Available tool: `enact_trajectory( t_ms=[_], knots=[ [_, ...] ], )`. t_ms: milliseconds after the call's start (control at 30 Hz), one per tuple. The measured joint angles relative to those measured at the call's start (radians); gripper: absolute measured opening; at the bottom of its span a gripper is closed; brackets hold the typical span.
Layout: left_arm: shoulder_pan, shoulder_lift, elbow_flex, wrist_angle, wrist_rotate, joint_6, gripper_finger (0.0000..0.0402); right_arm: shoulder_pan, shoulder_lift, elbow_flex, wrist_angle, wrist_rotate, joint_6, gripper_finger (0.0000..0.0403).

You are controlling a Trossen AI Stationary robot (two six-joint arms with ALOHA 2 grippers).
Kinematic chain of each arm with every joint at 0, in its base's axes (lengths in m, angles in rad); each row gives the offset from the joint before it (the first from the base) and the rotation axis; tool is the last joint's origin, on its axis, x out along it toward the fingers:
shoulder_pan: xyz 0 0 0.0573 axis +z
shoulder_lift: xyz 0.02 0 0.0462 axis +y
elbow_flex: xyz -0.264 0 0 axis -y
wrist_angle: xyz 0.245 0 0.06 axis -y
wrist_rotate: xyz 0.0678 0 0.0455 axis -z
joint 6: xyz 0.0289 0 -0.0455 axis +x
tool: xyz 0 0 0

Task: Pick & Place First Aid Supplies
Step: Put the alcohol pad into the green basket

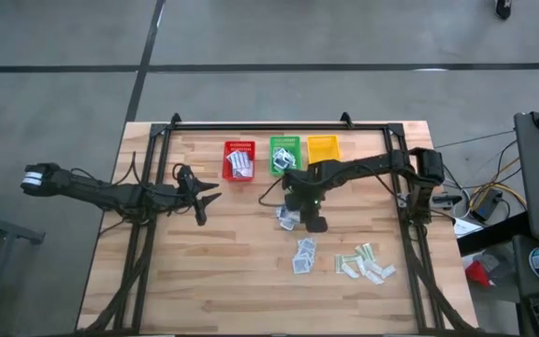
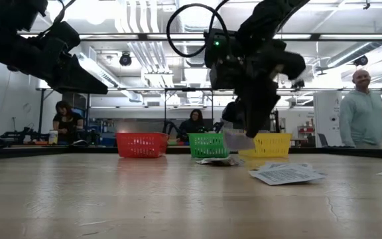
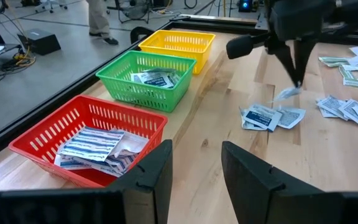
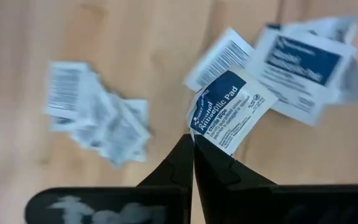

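My right gripper (image 4: pixel 192 144) is shut on a small square white-blue antiseptic pad packet (image 4: pixel 229 112), above a little heap of like packets (image 1: pixel 288 220) at mid-table. In the left wrist view that gripper (image 3: pixel 297 79) points steeply down with the packet (image 3: pixel 286 94) at its tips. More square packets (image 1: pixel 304 255) and pale strips (image 1: pixel 365 264) lie flat nearer the front. My left gripper (image 3: pixel 197 165) waits open at the table's left (image 1: pixel 199 194), holding nothing. My right gripper pinches the packet by one corner (image 4: pixel 197 132) between its two fingertips, only at their free ends. The fingers come from above, slanting steeply down. The packet sticks out tilted from the tips, lifted clear of the heap (image 3: pixel 266 116) and the table.
A red basket (image 1: pixel 239 161) with striped oblong packets, a green basket (image 1: pixel 284 154) with square packets and a yellow basket (image 1: pixel 323 150) stand in a row at the far edge. A black frame runs around the table. People are in the room beyond.
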Motion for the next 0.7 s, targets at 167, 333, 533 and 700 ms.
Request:
enact_trajectory(
  t_ms=[167, 333, 533, 700],
  knots=[
    [0.0, 0.0, 0.0, 0.0, 0.0, 0.0, 0.0133, -0.071, 0.0, 0.002, 0.0, -0.3, -0.015, 0.0008],
    [0.0, 0.0, 0.0, 0.0, 0.0, 0.0, 0.0133, -0.137, -0.001, 0.002, 0.007, -0.719, -0.024, 0.0008],
    [0.0, 0.0, 0.0, 0.0, 0.0, 0.0, 0.0133, -0.17, -0.002, 0.003, 0.01, -0.905, -0.008, 0.0008],
    [0.0, 0.0, 0.0, 0.0, 0.0, 0.0, 0.0133, -0.164, -0.002, 0.003, 0.011, -0.759, 0.025, 0.0008]
  ],
)
